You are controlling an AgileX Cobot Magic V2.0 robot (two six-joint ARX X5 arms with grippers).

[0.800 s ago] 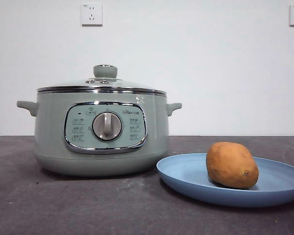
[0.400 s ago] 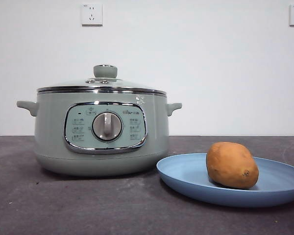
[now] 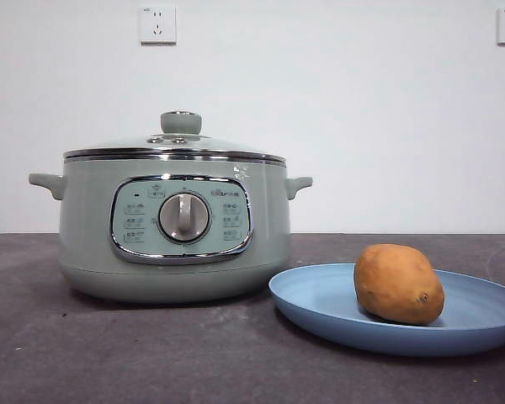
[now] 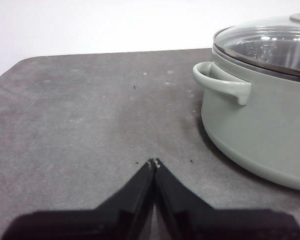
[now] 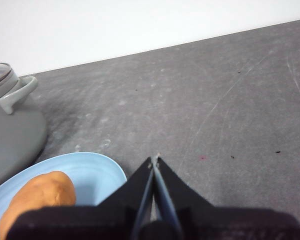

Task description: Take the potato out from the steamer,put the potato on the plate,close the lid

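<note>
The sage-green steamer (image 3: 172,227) stands at the left of the front view with the glass lid (image 3: 175,145) sitting closed on it. The orange-brown potato (image 3: 398,284) lies on the light-blue plate (image 3: 320,303) at the right. My left gripper (image 4: 154,163) is shut and empty above bare table beside the steamer (image 4: 260,130), apart from its side handle (image 4: 222,82). My right gripper (image 5: 154,160) is shut and empty above the table just beyond the plate (image 5: 97,172), with the potato (image 5: 37,200) to one side. Neither gripper shows in the front view.
The dark grey tabletop (image 3: 151,353) runs back to a white wall with two power sockets (image 3: 157,24). Bare table lies to the left of the steamer (image 4: 80,115) and to the right of the plate (image 5: 230,100).
</note>
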